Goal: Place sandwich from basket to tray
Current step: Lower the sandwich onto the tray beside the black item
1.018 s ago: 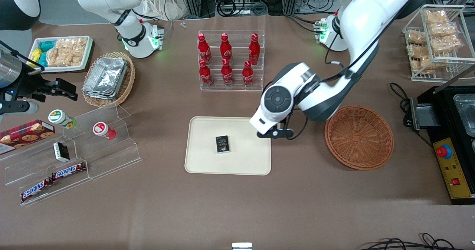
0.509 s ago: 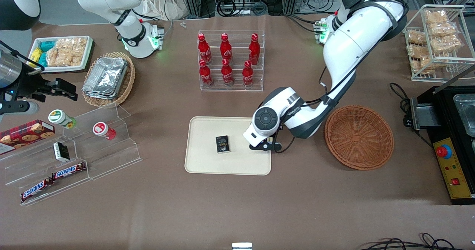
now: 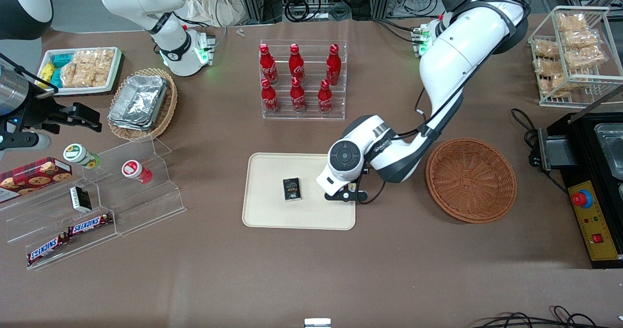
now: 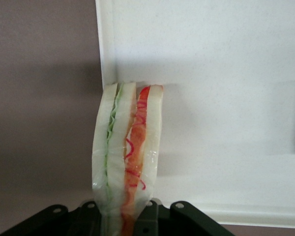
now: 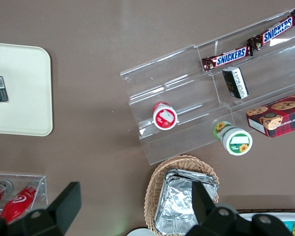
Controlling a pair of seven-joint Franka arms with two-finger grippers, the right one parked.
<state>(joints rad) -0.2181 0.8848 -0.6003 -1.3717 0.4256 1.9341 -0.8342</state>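
My left gripper is shut on the sandwich, a white-bread wedge showing green and pink-red filling at its cut edge. The wedge hangs upright from the fingers, over the cream-beige tray close to its rim. In the front view the gripper hovers low over the end of the tray nearest the basket, and the wrist hides the sandwich there. The round reddish-brown wicker basket beside the tray holds nothing.
A small black box lies mid-tray, beside the gripper. An acrylic rack of red bottles stands farther from the camera than the tray. A clear stepped shelf with snacks sits toward the parked arm's end; a black machine toward the working arm's.
The gripper has come down and moved from the tray's corner farther in over the tray, toward the black box. The upper arm has swung back.
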